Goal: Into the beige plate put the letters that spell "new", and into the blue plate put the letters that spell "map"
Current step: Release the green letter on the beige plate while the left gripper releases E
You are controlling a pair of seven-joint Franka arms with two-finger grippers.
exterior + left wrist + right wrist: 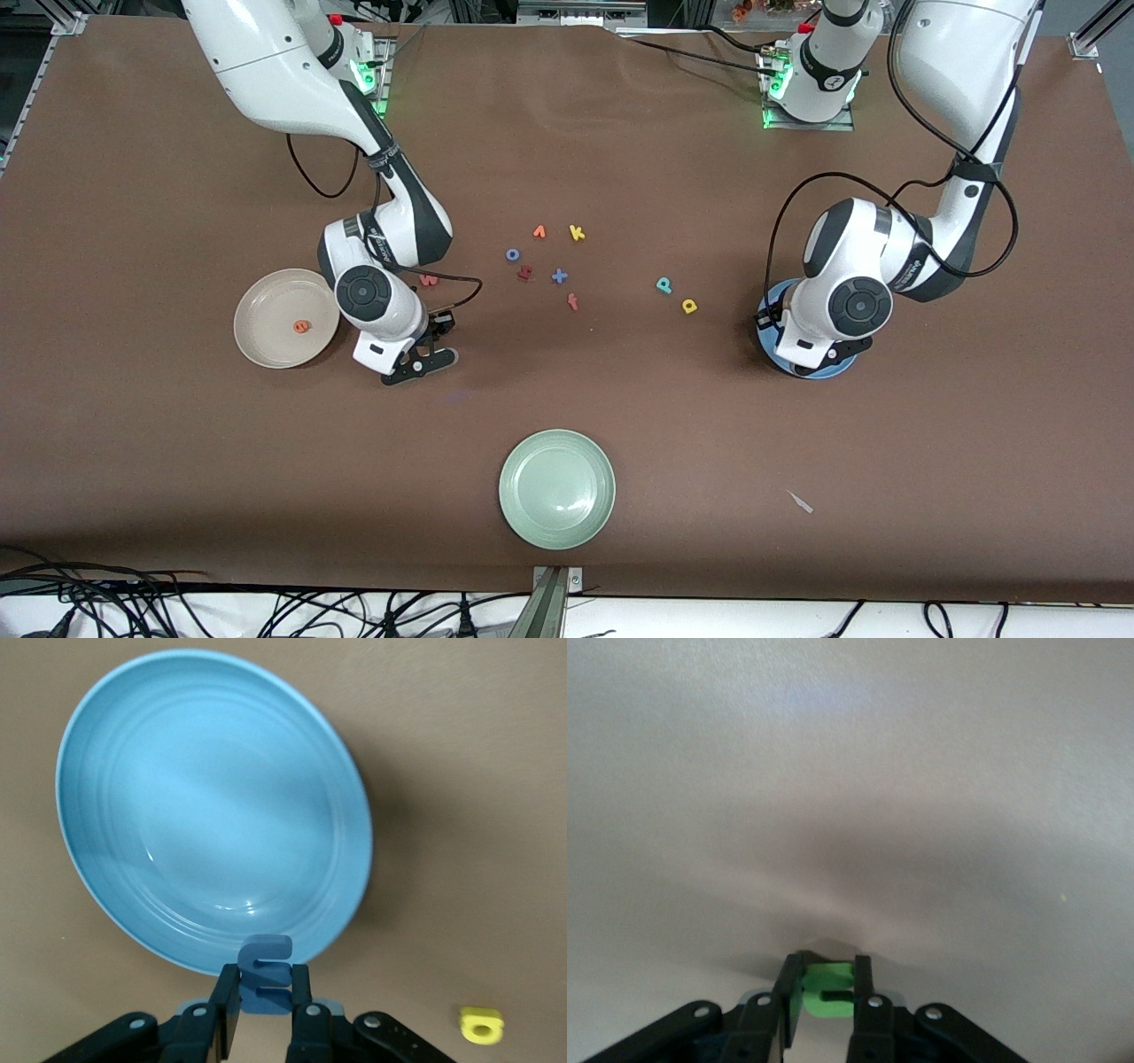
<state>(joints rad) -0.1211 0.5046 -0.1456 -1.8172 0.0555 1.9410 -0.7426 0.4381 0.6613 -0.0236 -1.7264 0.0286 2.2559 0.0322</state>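
My left gripper (264, 981) is shut on the light blue m (266, 953), held over the rim of the blue plate (213, 806). In the front view that hand covers most of the blue plate (838, 369). The yellow a (689, 306) and teal p (664, 284) lie on the table beside it, toward the middle. My right gripper (827, 971) is shut on the green n (831, 997), low at the table beside the beige plate (266, 350). The orange e (302, 326) lies in that plate. The pinkish-red w (429, 280) lies by the right arm's wrist.
A cluster of other letters lies mid-table: blue o (512, 254), orange v-shape (539, 231), yellow k (577, 233), a dark red letter (524, 273), a blue cross (559, 276), a red f (572, 302). A pale green plate (556, 527) sits nearest the front camera.
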